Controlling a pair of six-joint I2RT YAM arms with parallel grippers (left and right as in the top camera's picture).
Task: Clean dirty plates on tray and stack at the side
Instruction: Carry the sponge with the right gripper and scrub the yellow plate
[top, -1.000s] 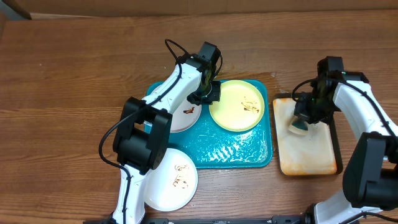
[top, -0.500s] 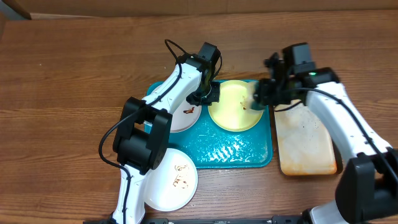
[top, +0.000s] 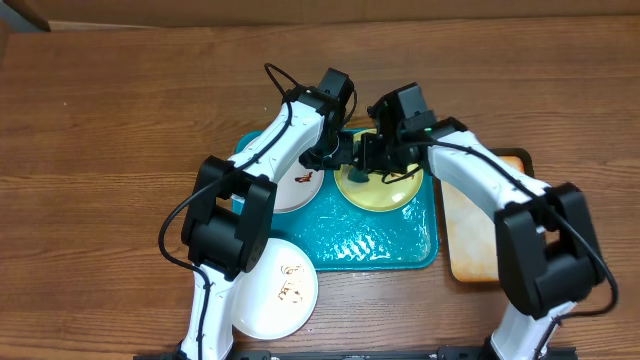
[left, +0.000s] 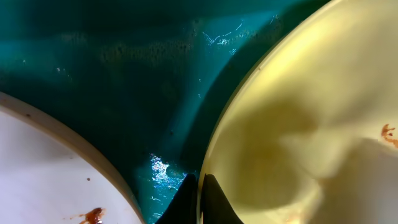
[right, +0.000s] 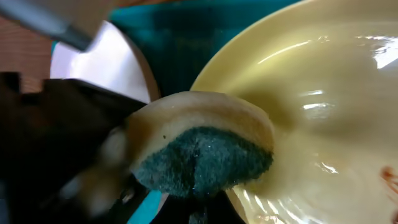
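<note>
left fingers (left: 214, 205) pinch the pale yellow plate (top: 378, 193), right fingers (top: 372, 155) grip a sponge (right: 202, 149)
the left tips close on that plate's left rim, one either side; the sponge's dark green face points up over the plate's left part — contact unclear. the plate lies on the wet teal tray (top: 380, 242) beside a smeared white plate (top: 296, 188); another white plate (top: 280, 290) sits off the tray on the worktop (top: 100, 150), a black-rimmed tray (top: 482, 240) to the right.
</note>
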